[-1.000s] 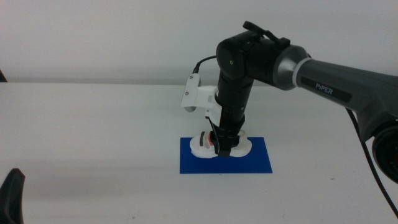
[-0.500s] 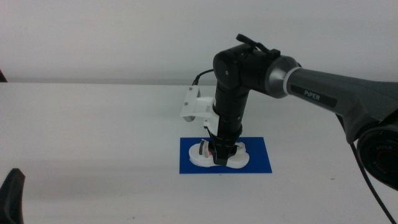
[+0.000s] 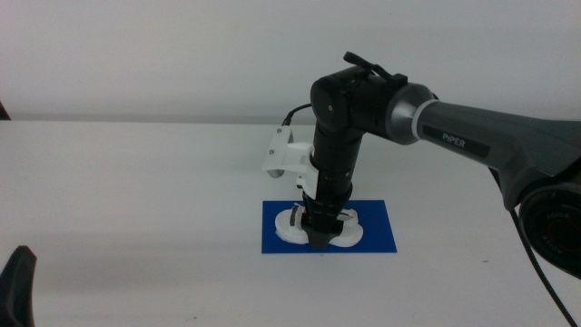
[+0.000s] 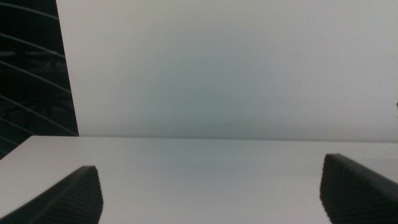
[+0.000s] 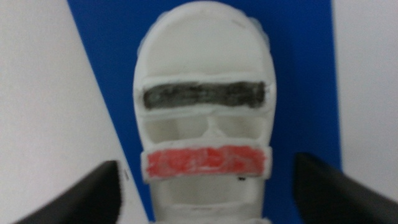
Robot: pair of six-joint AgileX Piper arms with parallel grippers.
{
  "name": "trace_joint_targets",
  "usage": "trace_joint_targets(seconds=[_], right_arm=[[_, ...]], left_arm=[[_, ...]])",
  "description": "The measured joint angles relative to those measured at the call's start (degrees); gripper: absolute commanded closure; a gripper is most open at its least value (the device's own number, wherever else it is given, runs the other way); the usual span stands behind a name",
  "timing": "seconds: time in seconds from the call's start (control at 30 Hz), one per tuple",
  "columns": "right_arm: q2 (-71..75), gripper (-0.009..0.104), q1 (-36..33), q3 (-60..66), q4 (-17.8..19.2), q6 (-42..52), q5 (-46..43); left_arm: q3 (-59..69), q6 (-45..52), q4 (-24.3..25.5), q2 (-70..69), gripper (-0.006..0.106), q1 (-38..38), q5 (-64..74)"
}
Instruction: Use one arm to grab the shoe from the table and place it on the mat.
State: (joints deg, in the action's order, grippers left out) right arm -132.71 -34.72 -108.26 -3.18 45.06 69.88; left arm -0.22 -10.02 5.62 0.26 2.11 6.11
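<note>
White table (image 3: 136, 182) all around, with a plain wall behind it. On it lies the blue mat (image 3: 377, 238), and the shoe (image 3: 343, 232) sits on the mat now.

A second ago I held the shoe a bit higher and further back on the mat. Then I brought it down. Now my right claw (image 3: 320, 238) is low, right over the middle of the shoe, and my arm (image 3: 472, 141) has hardly moved in the last bit. I think that means the shoe is down and the job is almost done.

From my wrist I see the shoe (image 5: 205, 112) lying flat on the mat (image 5: 112, 68), with its dark strap and its red strap facing me. My right claw (image 5: 205, 186) is wide open. One jaw is out on each side of the shoe, and I see a gap between each jaw and the shoe. So I am not holding it, and I do not seem to touch it.

My left claw (image 4: 211, 193) waits by the near left edge of the table. It is open too, and it holds nothing.
</note>
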Motion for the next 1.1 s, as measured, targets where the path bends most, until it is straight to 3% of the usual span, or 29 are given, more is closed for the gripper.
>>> trace_joint_targets(seconds=[0.17, 0.37, 0.77, 1.1], right_arm=[[4.45, 0.012, 0.00, 0.47, 0.00, -4.04, -2.82], [24.75, 0.012, 1.42, 6.54, 0.45, -13.49, -6.44], [83.70, 0.012, 16.99, 62.56, 3.18, -36.73, -37.43], [112.91, 0.012, 18.90, 88.71, 3.67, -41.07, -53.98]], left_arm=[[0.00, 0.00, 0.00, 0.00, 0.007, 0.00, 0.00], [0.00, 0.00, 0.00, 0.00, 0.007, 0.00, 0.00], [0.00, 0.00, 0.00, 0.00, 0.007, 0.00, 0.00], [0.00, 0.00, 0.00, 0.00, 0.007, 0.00, 0.00]])
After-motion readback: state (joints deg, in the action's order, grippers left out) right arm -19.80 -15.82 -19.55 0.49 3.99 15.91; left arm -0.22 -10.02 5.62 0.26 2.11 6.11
